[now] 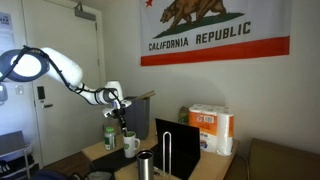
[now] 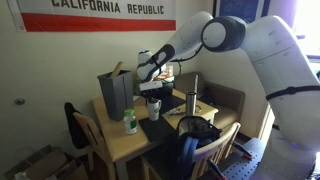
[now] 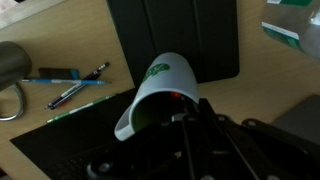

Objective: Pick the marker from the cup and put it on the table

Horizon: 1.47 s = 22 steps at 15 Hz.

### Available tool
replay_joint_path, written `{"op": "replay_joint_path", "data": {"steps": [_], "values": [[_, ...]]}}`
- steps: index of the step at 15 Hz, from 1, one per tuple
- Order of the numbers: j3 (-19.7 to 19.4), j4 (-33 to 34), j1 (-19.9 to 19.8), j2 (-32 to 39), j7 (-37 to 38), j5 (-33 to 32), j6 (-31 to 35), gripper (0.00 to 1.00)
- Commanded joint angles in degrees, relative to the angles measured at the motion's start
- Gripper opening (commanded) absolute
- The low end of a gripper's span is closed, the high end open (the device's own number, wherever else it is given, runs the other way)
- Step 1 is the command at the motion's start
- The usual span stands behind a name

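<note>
1. White cup [image 3: 158, 88]: green logo on the side, mouth turned toward the wrist camera; upright on the table [image 2: 126, 148] in both exterior views.
2. Gripper [image 3: 192, 128]: directly above the cup's mouth, close over the rim. Fingers dark and blurred in the wrist view, too small in the exterior views; clamped.
3. Marker [image 3: 179, 100]: thin dark stick at the cup's mouth, rising from inside the cup toward the gripper. Reddish spot at its near end. Held between the fingers.
4. Arm [image 2: 225, 35]: white, reaching down to the cup from above.
5. Black flat panel [image 3: 175, 35]: just beyond the cup in the wrist view; touching the cup's base or only close to it, cannot tell.
6. Several pens [image 3: 78, 88]: flat on the table, well apart from the cup, past the panel's edge; dark, blue and green.
7. Greenish bottle [image 2: 130, 122]: upright, just beside the cup.
8. Metal tumbler [image 1: 146, 165]: near the cup, on the camera's side of it.
9. Paper-towel pack [image 1: 212, 130]: well apart from the cup, past a black screen.
10. Flag [image 1: 215, 30]: on the wall high above the cup, lettered CALIFORNIA REPUBLIC.
</note>
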Motion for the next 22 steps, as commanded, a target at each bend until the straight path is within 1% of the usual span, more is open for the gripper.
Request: {"op": "replay_joint_path", "data": {"steps": [1,7,9,10,11,12,17,20,22], "values": [[-0.8,1.6,0.9,0.4,2.2,-1.3,-1.6,0.06],[-1.1,1.6,1.2,-2.3,3.3,-1.4,-3.5,0.06],[-1.2,2.1,1.6,-3.9,4.5,-2.2,-5.2,0.06],[-1.7,2.5,2.2,-4.7,5.9,-3.5,-6.4,0.06],[-1.4,3.1,2.2,-5.5,5.9,-4.0,-7.7,0.06],[-1.4,3.7,2.6,-6.3,7.1,-5.4,-9.3,0.06],[0.5,8.9,3.3,-9.6,7.9,-8.5,-20.3,0.06],[1.8,12.9,3.7,-10.7,8.8,-8.9,-27.8,0.06],[3.2,15.0,3.4,-11.4,8.1,-7.4,-31.8,0.06]]}}
